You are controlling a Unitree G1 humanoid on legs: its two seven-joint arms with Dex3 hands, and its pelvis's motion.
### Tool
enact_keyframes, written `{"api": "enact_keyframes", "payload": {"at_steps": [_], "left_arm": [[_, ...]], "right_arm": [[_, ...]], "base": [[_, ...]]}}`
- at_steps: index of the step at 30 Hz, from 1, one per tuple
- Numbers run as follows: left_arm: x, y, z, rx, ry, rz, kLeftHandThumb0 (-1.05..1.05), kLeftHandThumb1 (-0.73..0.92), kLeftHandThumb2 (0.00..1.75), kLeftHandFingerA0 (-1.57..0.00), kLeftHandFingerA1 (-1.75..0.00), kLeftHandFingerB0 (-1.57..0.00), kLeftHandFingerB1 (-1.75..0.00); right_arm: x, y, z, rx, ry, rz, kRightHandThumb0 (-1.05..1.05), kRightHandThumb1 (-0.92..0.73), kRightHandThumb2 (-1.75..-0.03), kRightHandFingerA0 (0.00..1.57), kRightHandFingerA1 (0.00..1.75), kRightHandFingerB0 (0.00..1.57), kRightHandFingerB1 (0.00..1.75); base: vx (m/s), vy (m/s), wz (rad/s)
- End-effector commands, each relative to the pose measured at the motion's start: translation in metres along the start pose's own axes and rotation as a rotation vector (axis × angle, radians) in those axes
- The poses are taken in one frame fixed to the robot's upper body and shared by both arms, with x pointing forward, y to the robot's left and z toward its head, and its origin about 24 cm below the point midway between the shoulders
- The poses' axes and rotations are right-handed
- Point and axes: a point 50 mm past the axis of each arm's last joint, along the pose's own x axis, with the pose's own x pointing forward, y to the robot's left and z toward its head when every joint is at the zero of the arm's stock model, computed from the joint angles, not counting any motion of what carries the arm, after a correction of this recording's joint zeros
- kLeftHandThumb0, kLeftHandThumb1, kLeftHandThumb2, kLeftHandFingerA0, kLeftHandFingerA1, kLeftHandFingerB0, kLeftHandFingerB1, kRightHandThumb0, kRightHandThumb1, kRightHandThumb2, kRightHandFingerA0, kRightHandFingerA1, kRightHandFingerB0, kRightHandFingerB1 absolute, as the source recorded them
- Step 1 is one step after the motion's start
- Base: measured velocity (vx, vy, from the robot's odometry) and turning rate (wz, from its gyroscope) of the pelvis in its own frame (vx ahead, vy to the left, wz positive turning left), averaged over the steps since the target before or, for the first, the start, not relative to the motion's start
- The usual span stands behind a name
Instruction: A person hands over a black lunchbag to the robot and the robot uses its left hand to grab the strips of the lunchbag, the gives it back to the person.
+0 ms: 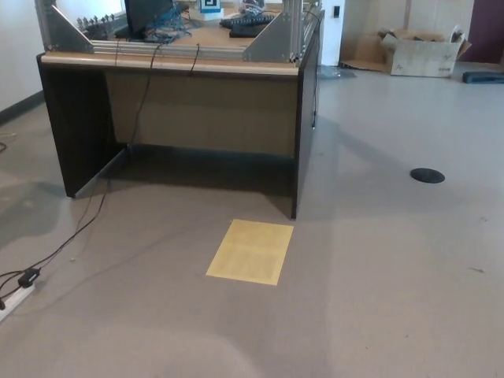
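**Desk and floor in view, lunchbag and both hands out of frame**

The black lunchbag does not show anywhere in the head view, so its place cannot be told. Neither the left hand nor the right hand shows either, and the state of their fingers cannot be told.

A yellow sheet (250, 251) lies flat on the grey floor (394, 299), just before the near right corner of a dark desk (179, 118). The desk has a pale top edge, dark side panels and a tan back panel set in under the top. On the desk stands a metal frame (169, 49) with triangular corner brackets, and behind it lie a dark monitor base, tangled blue cables (167, 30) and a black keyboard (250, 26) toward the far edge. A small square marker (209, 5) stands at the far edge of the desk.

Thin black cables (140, 110) hang down over the desk's near edge and run across the floor to a white power strip (14, 298) at the picture's left edge. A round black floor cover (427, 175) sits well to the right of the desk. An open cardboard box (424, 53) rests on the floor by the far wall, with a flat blue thing just to its right.
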Motion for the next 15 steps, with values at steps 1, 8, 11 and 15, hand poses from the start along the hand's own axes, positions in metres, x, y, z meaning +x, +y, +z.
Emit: {"api": "enact_keyframes", "payload": {"at_steps": [1,8,11,15], "left_arm": [[-0.001,0.026,0.023,0.066,-0.257,0.098,-0.61,0.56,0.57,-0.2,-0.32,-0.15,-0.29],[-0.004,0.022,0.016,0.058,-0.231,0.062,-0.34,0.32,0.9,0.0,-0.48,0.0,-0.48],[-0.004,0.023,0.016,0.061,-0.235,0.066,-0.35,0.32,0.9,0.0,-0.49,0.0,-0.48],[-0.007,0.024,0.012,0.066,-0.233,0.054,-0.35,0.32,0.9,0.0,-0.49,0.0,-0.48]], "right_arm": [[-0.001,-0.024,0.017,-0.015,-0.204,-0.104,-0.77,-0.84,-0.68,0.38,0.44,0.31,0.37],[-0.006,-0.022,0.007,-0.006,-0.196,-0.103,-0.78,-0.71,-1.09,0.33,0.56,0.17,0.46],[-0.006,-0.022,0.009,-0.006,-0.211,-0.107,-0.74,-0.87,-0.66,0.36,0.43,0.3,0.36],[-0.008,-0.019,0.005,-0.015,-0.208,-0.097,-0.76,-0.87,-0.67,0.29,0.4,0.25,0.35]], "base": [[0.0,0.0,0.0],[0.0,0.0,0.0],[0.0,0.0,0.0],[0.0,0.0,0.0]]}}
